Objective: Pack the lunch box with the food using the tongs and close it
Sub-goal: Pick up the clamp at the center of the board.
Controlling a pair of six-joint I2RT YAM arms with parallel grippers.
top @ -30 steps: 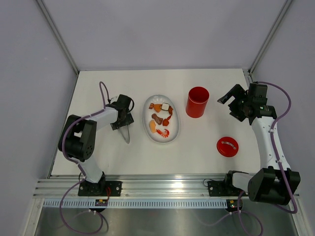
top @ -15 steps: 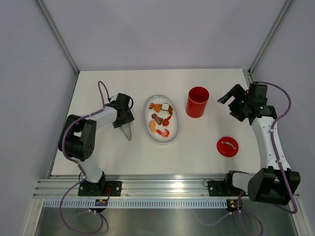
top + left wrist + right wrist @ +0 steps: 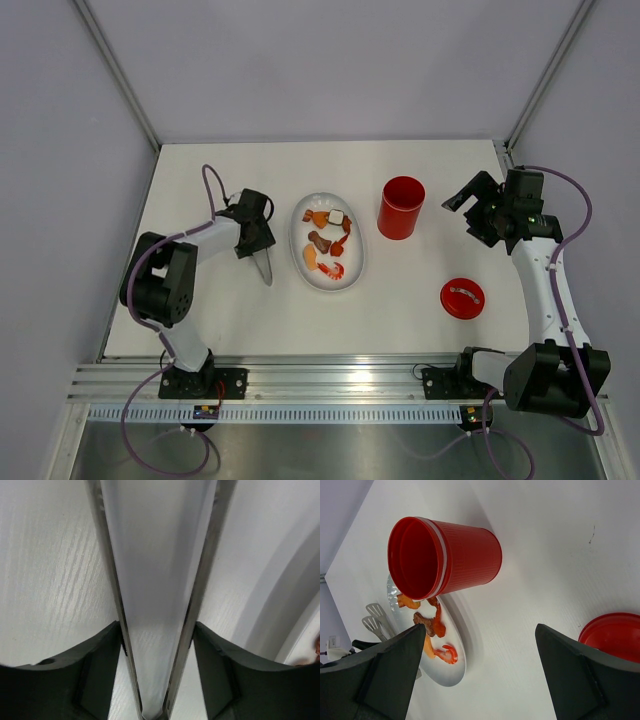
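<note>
The silver tongs [image 3: 265, 268] are held left of the white plate, joined end toward the near edge. My left gripper [image 3: 255, 240] is shut on the tongs. In the left wrist view its dark fingers [image 3: 102, 650] press both thin arms of the tongs [image 3: 112, 580] from outside. The food [image 3: 325, 245] lies on the plate as orange, red and brown pieces. The red lunch box [image 3: 401, 207] stands open and upright right of the plate, and its mouth shows empty [image 3: 417, 555]. My right gripper [image 3: 468, 215] hangs open right of it, nothing between its fingers [image 3: 480, 630].
The white oval plate [image 3: 350, 270] sits mid-table between tongs and lunch box. The flat red lid [image 3: 461, 298] lies to the near right, also at the right wrist view's edge [image 3: 615, 635]. Grey walls and a metal frame enclose the table.
My left gripper has narrowed onto the tongs and shifted slightly right, swinging the tongs' joined end toward the plate. The right arm has not moved.
</note>
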